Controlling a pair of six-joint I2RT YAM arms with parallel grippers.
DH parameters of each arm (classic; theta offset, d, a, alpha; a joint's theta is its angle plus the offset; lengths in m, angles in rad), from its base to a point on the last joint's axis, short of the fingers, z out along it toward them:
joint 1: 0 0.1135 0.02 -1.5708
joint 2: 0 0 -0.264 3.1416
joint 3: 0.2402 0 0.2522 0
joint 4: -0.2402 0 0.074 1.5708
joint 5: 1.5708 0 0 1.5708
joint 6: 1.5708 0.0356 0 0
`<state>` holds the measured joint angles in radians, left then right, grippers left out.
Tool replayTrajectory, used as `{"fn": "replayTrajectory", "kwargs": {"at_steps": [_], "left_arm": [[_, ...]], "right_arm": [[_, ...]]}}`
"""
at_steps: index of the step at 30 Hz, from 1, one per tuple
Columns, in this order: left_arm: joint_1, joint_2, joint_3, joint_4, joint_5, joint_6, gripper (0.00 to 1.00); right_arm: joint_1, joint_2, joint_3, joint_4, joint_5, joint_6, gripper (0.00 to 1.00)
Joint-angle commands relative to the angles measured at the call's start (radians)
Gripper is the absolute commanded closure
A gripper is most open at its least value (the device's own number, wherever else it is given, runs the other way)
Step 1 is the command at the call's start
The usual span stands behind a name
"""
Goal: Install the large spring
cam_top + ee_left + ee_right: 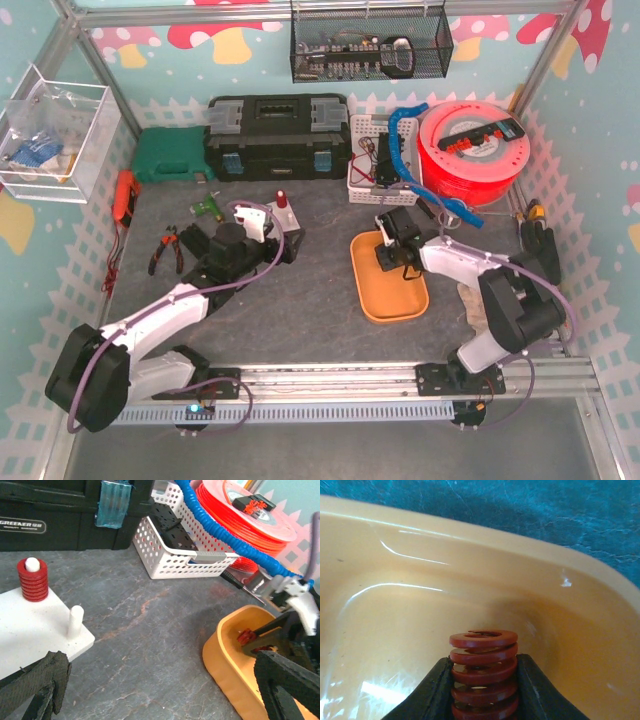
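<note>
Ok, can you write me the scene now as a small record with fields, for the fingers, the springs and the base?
right fingers: shut on spring, inside tray
left fingers: open, holding nothing, near base
spring: red, clamped on both sides; lifted or resting, cannot tell
tray: orange, on the table
base: white, two pegs in clear view
far peg: carries second spring, red
near peg: bare
</note>
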<state>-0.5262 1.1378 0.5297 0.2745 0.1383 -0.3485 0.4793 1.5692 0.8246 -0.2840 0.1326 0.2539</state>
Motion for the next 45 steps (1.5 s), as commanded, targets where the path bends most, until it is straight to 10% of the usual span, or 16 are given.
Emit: {"fn": "replayTrajectory", "kwargs": {"at_steps": [1,14,25,45], "left_arm": [[-0.005,-0.014,-0.017,0.018,-0.047,-0.008,0.01],[-0.006,-0.088,-0.028,0.01,0.039,-0.097,0.04],[-0.032,-0.118,0.007,-0.045,0.234,-0.105,0.37],[-0.12,-0.017,0.102,-0.094,0.329,-0.125,0.4]], "right_arm": [[-0.003,-0.104,-0.036,0.017,0.01,0.023,0.9],[0.099,-0.451,-0.18,0.318,-0.111,-0.093,1.0],[0.331,-0.433,-0.294,0.751,-0.133,-0.257,1.0],[0.46,-0.345,-0.334,0.999,-0.125,-0.341,1.0]]}}
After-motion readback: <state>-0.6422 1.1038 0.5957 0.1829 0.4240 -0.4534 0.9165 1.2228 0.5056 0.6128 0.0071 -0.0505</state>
